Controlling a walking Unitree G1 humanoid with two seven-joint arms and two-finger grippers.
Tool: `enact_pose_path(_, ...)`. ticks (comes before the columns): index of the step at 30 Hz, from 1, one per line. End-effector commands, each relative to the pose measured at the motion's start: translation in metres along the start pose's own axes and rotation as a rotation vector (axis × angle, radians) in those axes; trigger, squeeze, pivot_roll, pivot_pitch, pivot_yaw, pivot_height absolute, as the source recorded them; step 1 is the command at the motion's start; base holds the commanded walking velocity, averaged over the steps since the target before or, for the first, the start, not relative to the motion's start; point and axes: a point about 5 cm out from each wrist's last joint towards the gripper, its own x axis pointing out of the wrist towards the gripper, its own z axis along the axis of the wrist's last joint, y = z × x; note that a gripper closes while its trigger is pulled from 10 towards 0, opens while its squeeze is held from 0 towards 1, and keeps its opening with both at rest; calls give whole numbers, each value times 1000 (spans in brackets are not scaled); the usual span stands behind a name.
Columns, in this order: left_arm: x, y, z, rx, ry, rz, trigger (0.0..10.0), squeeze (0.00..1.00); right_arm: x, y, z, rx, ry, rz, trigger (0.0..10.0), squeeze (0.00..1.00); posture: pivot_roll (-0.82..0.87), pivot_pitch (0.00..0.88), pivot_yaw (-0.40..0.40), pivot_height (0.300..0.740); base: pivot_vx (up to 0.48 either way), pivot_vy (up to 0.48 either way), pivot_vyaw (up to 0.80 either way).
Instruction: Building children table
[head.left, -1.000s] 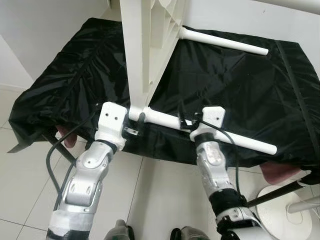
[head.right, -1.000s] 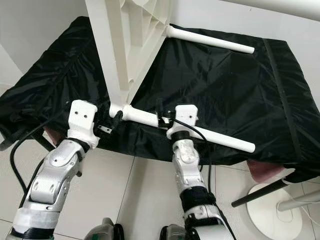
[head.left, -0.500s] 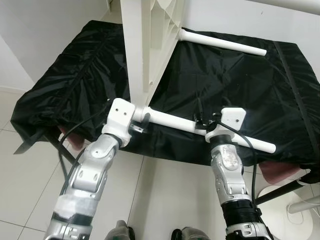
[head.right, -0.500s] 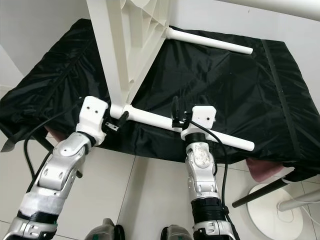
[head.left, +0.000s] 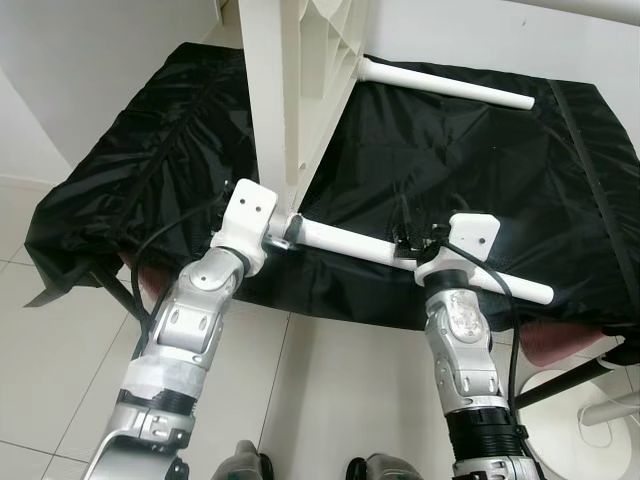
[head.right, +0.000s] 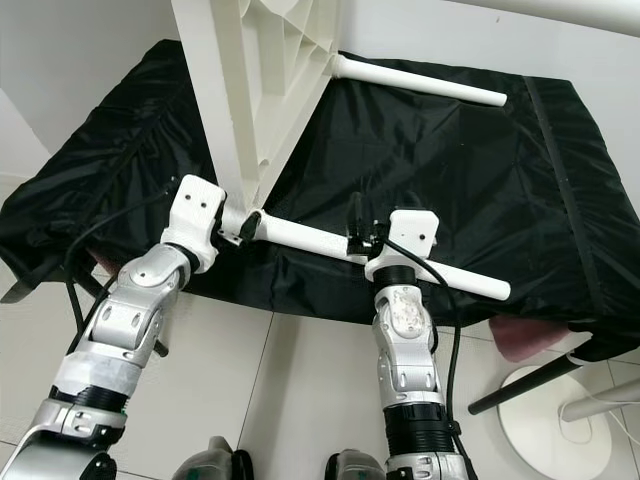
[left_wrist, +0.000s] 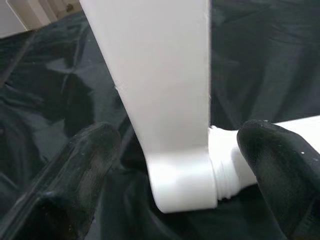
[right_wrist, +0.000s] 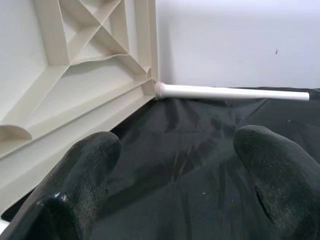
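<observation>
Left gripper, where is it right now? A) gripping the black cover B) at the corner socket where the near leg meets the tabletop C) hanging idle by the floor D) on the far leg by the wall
B: the left gripper has a finger on either side of the tabletop corner where the near leg threads in.

Tabletop (head.left: 290, 90) standing on edge on a covered surface (head.left: 480, 170), near leg (head.left: 350, 243) jutting right from its lower corner, far leg (head.left: 445, 85) behind, left gripper (left_wrist: 175, 165) astride that corner, right gripper (head.left: 415, 240) at the near leg
</observation>
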Motion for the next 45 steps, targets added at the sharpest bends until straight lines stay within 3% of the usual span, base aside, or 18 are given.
enact_pose_path(1,1,11,-2,9,8,156,10000,0,-3,0,-1,3,19,-3,10000,0,-70,70,65,740,0,0,0)
enact_pose_path(11,4,17,3,21,-11,147,10000,0,-4,-3,1,-5,21,-16,10000,0,-74,79,73,740,0,0,0)
enact_pose_path(14,-7,14,0,44,-24,77,10000,0,-8,-6,2,-10,22,-25,10000,0,-72,74,73,740,0,0,0)
enact_pose_path(20,-14,8,-3,54,-27,8,10000,0,-10,-6,2,-4,27,-14,10000,0,-70,74,71,740,0,0,0)
enact_pose_path(26,-27,-1,-7,37,-13,-87,10000,0,-24,-7,-5,-39,81,33,10000,0,-62,63,52,740,0,0,0)
enact_pose_path(32,-32,-2,-10,25,12,-90,10000,0,-35,-14,-10,-48,123,45,10000,0,-55,56,41,740,0,0,0)
enact_pose_path(40,-25,-6,-22,13,83,-41,10000,0,-33,-11,-3,-27,110,61,10000,0,-70,58,36,740,0,0,0)
enact_pose_path(45,-31,-11,-14,7,27,-67,10000,0,-35,-15,0,-54,100,40,10000,0,-79,58,42,740,0,0,0)
